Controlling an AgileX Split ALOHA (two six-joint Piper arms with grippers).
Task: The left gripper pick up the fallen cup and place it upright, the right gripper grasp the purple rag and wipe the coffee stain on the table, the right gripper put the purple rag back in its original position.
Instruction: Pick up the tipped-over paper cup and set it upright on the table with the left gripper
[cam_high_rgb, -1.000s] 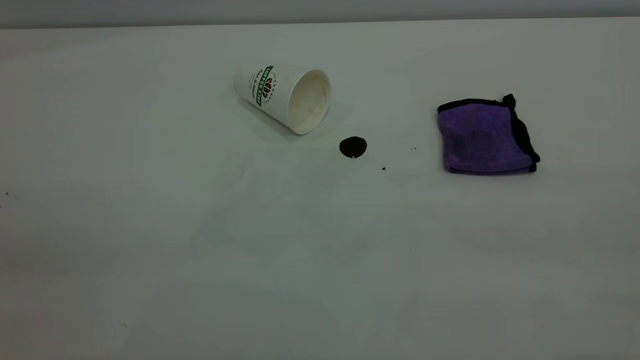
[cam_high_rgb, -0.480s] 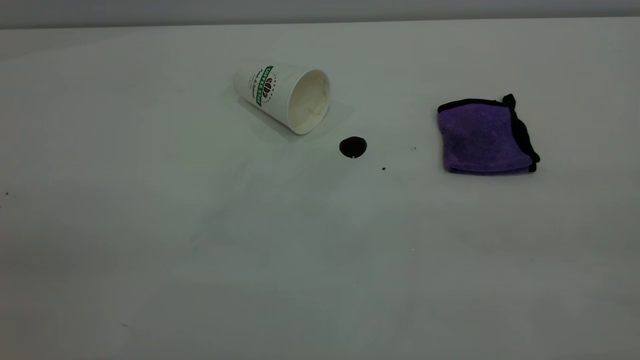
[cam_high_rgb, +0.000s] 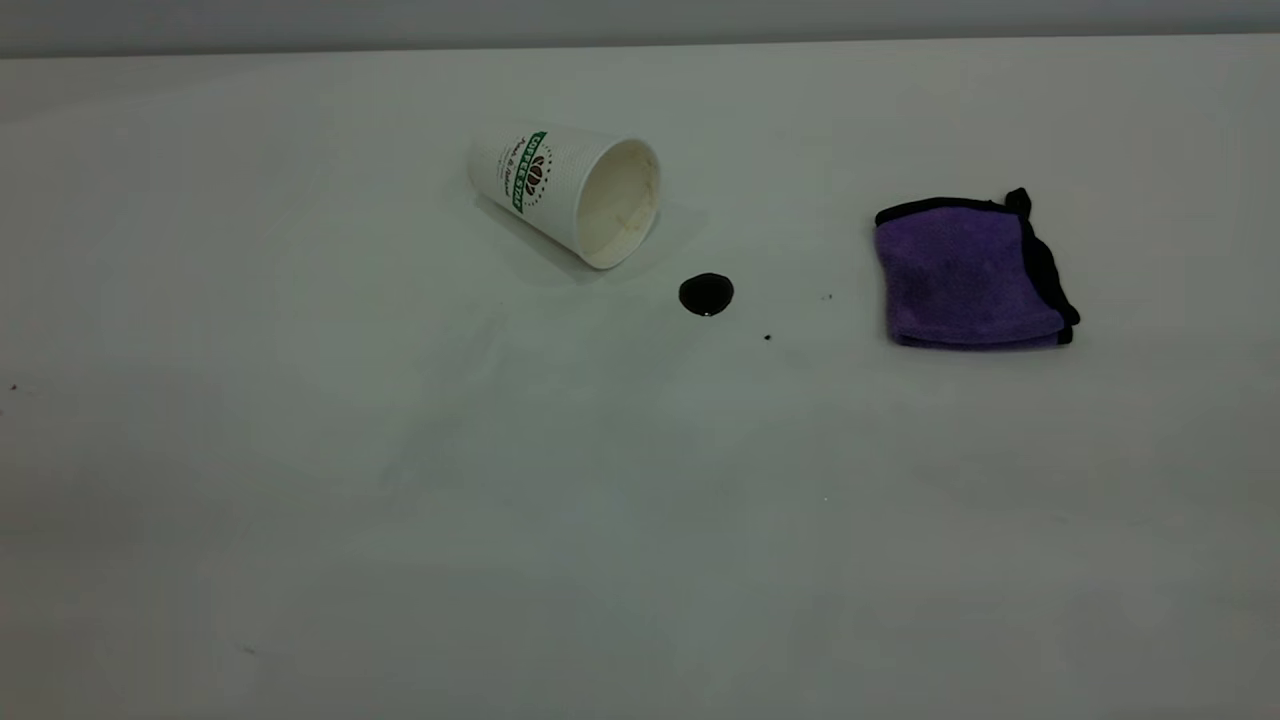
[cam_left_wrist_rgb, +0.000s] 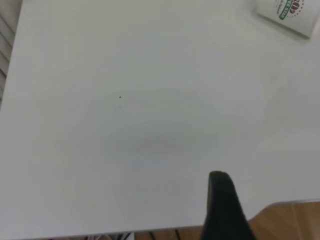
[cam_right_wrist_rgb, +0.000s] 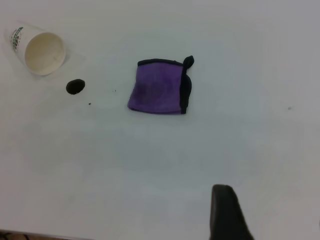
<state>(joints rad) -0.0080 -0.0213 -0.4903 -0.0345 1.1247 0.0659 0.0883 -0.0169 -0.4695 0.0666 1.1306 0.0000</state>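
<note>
Nothing has shifted on the white table (cam_high_rgb: 300, 450) since the earlier exterior pictures. The white paper cup with a green logo band (cam_high_rgb: 565, 190) lies on its side exactly as before, its open mouth turned toward the small round dark coffee stain (cam_high_rgb: 706, 294) just beside it. The folded purple rag with black trim (cam_high_rgb: 970, 272) sits well apart from the stain, untouched. Only one dark finger of the left gripper (cam_left_wrist_rgb: 225, 207) and of the right gripper (cam_right_wrist_rgb: 227, 212) shows, above bare table; the left stands open, but how wide the right stands cannot be told.
</note>
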